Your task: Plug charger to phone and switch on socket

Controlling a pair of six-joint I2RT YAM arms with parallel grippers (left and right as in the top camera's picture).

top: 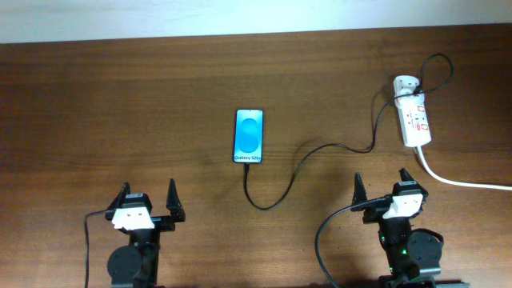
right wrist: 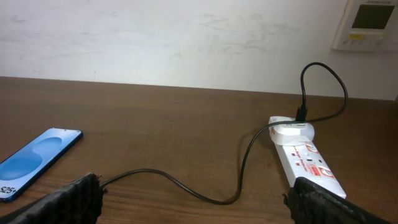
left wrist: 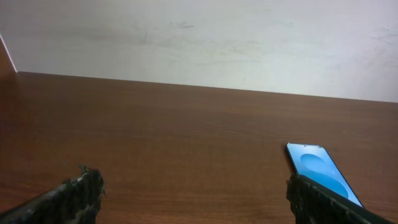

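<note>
The phone [top: 249,136] lies flat at the table's middle, blue screen up, "Galaxy" text at its near end. It also shows in the left wrist view [left wrist: 322,172] and the right wrist view [right wrist: 34,160]. The black charger cable [top: 282,186] loops from just below the phone's near end across to a white adapter [top: 406,83] on the socket [top: 415,120] at the far right. The cable [right wrist: 186,187] and socket [right wrist: 308,158] show in the right wrist view. My left gripper [top: 149,202] is open and empty near the front left. My right gripper [top: 386,186] is open and empty, in front of the socket.
The socket's thick white cord [top: 460,182] runs off the right edge. A white wall [left wrist: 199,37] stands behind the table's far edge, with a wall panel [right wrist: 368,23] at the right. Bare brown wood [top: 120,104] fills the left half.
</note>
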